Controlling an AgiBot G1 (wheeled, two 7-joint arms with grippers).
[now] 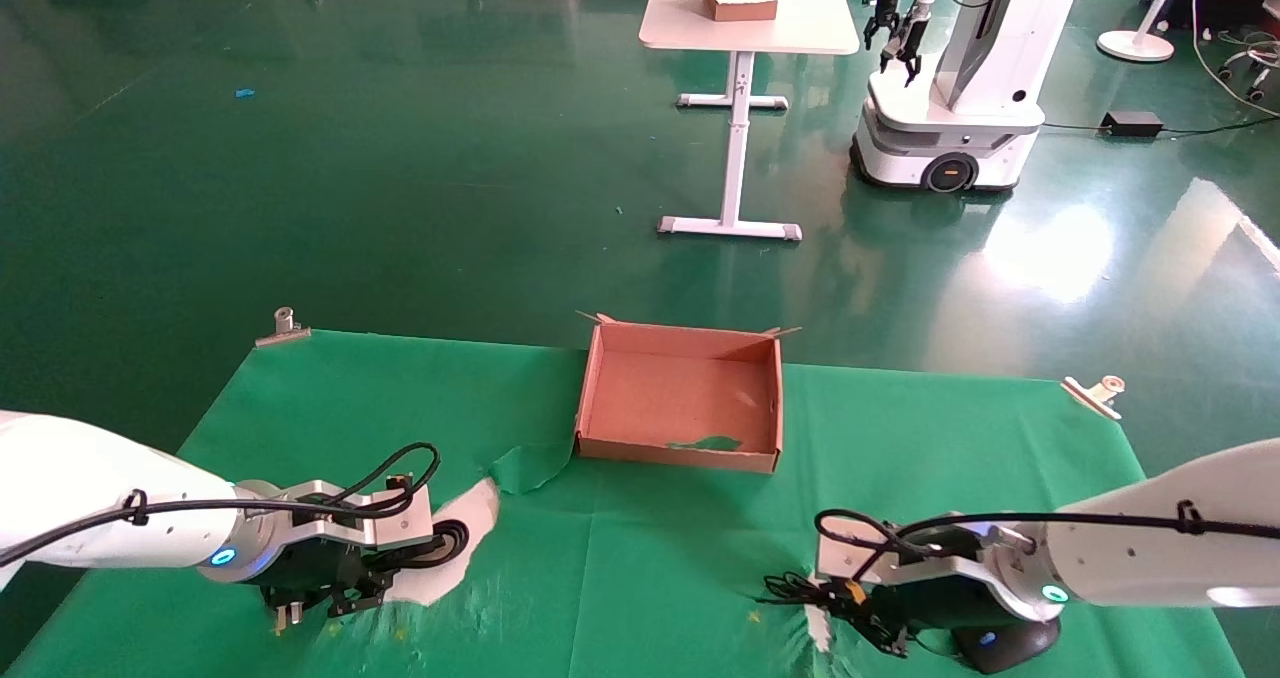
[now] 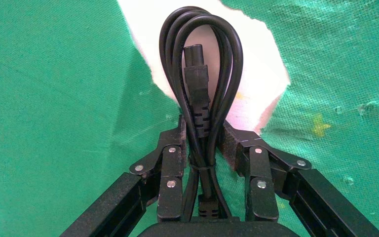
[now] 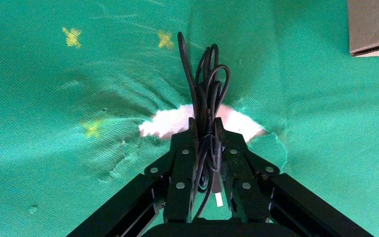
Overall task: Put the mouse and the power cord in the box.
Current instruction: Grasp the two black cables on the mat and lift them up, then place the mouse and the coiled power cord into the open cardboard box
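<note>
The power cord (image 2: 203, 74), a thick black looped bundle, lies on a torn white patch at the table's front left (image 1: 445, 543). My left gripper (image 2: 202, 126) (image 1: 375, 568) is shut on the power cord at its tied middle. My right gripper (image 3: 205, 121) (image 1: 860, 613) is shut on the mouse's thin coiled wire (image 3: 205, 79), low over the cloth at the front right. The black mouse (image 1: 1005, 643) with its blue light sits on the cloth under my right wrist. Between the arms and farther back, the brown box (image 1: 678, 453) stands with nothing in it.
The green cloth (image 1: 640, 558) is torn, baring white table (image 1: 470, 518) at both grippers. Metal clips (image 1: 283, 326) (image 1: 1095, 393) hold its far corners. Far off on the floor are a white table (image 1: 745, 28) with a small box and another robot (image 1: 950, 108).
</note>
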